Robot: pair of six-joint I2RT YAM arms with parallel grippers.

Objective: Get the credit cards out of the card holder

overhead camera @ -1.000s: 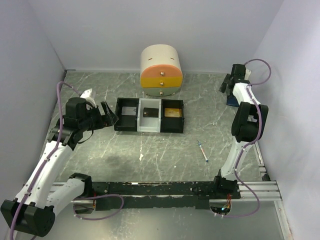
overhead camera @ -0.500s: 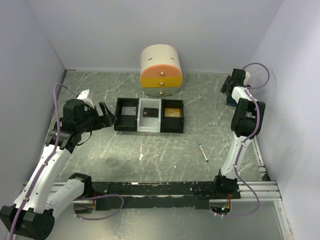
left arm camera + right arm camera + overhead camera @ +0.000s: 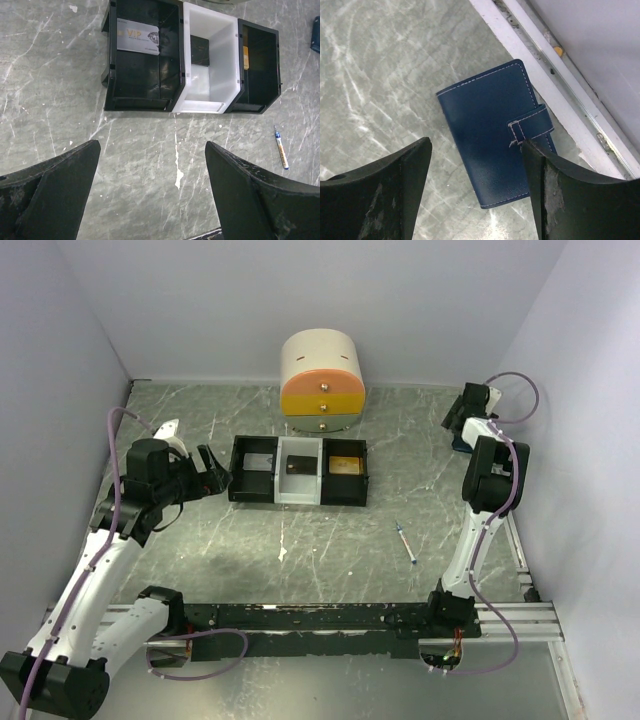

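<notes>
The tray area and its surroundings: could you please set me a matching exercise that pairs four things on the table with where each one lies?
Things:
1. card holder
2. VIP card
3. pen
4. tan-gold card

Places:
A. left black compartment of the tray
B. bare table, right of the tray
C. right black compartment of the tray
D. closed, beneath the open right pincer

Pairs: 1-D, 2-A, 3-B, 4-C
</notes>
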